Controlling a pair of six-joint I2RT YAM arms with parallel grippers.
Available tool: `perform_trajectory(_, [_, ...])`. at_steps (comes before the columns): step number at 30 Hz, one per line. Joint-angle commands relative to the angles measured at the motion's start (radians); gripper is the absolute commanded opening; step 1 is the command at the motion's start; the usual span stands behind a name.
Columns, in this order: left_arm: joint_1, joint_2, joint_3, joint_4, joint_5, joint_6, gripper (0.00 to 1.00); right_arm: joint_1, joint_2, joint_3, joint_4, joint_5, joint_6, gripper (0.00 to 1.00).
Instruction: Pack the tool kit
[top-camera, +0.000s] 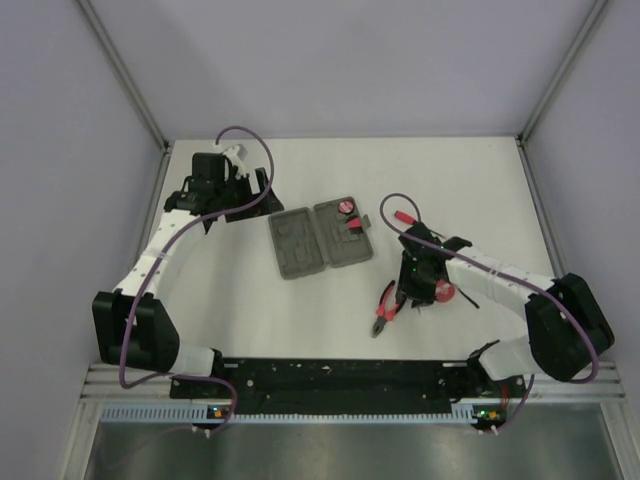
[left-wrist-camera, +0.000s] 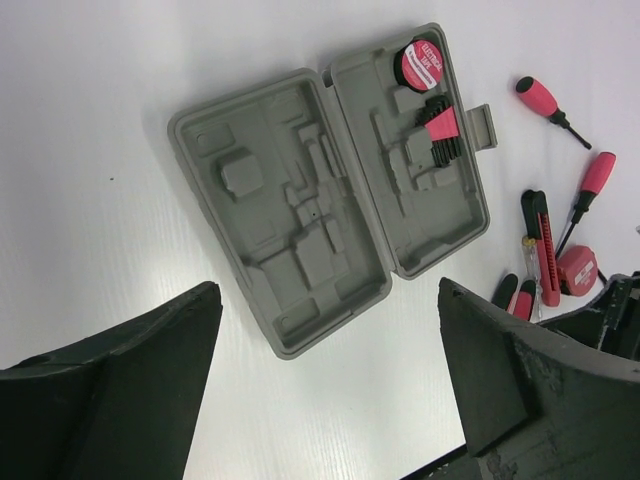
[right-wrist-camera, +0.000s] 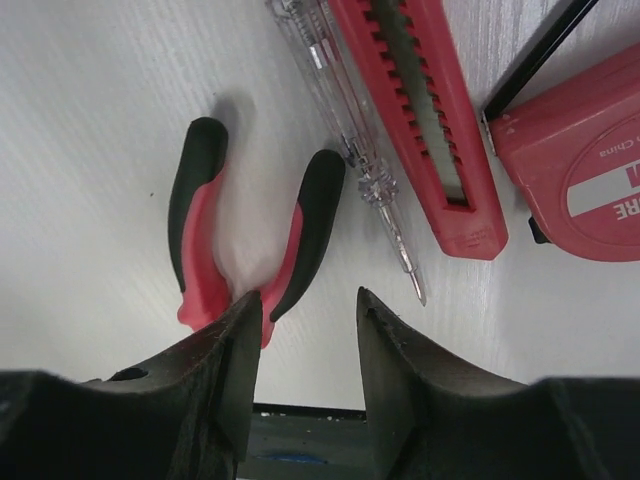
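The grey tool kit case (top-camera: 320, 240) (left-wrist-camera: 300, 200) lies open and flat on the table, with a red roll (left-wrist-camera: 422, 62) and a small red-and-black key set (left-wrist-camera: 440, 125) in its right half. My left gripper (left-wrist-camera: 326, 284) (top-camera: 258, 192) hovers wide open to the left of the case, holding nothing. The red-and-black pliers (right-wrist-camera: 250, 220) (top-camera: 384, 306) lie on the table. My right gripper (right-wrist-camera: 306, 296) (top-camera: 408, 288) stands partly open just over their handle end, its left fingertip (right-wrist-camera: 240, 330) over the pliers, nothing between the jaws. Beside it lie a clear tester screwdriver (right-wrist-camera: 370, 170), red knife (right-wrist-camera: 420, 120) and red tape measure (right-wrist-camera: 580, 150).
Two red-handled screwdrivers (left-wrist-camera: 545, 100) (left-wrist-camera: 595, 180) lie right of the case, beyond the knife (left-wrist-camera: 543, 250) and tape measure (left-wrist-camera: 578, 268). Grey walls close off the table at the back and on both sides. A black rail (top-camera: 330, 375) runs along the near edge.
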Motion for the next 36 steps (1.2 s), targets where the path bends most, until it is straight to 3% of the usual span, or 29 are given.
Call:
perform_trajectory(1, [0.003,-0.026,-0.009,0.048,0.021,-0.013,0.92,0.009,0.07,0.05,0.031,0.061,0.073,0.41])
perform_trajectory(9, [0.003,-0.028,0.0,0.043,-0.004,-0.014,0.91,0.009,0.154,0.07,0.091,0.081,0.053,0.33])
perform_trajectory(12, [0.003,-0.028,0.006,0.036,-0.016,-0.014,0.91,0.009,0.182,0.078,0.1,0.073,0.038,0.15])
perform_trajectory(16, [0.003,-0.032,0.02,0.019,-0.04,-0.004,0.91,0.014,0.194,0.1,0.102,0.064,0.008,0.0])
perform_trajectory(20, [0.004,-0.04,0.032,0.003,-0.059,0.003,0.91,0.023,0.171,0.174,0.1,0.058,-0.064,0.0])
perform_trajectory(26, [0.006,-0.057,0.034,-0.032,-0.105,0.003,0.91,0.066,0.185,0.431,0.117,0.024,-0.224,0.0])
perform_trajectory(36, [0.047,-0.049,-0.017,-0.081,-0.197,-0.105,0.9,0.153,0.536,0.866,0.24,-0.097,-0.439,0.0])
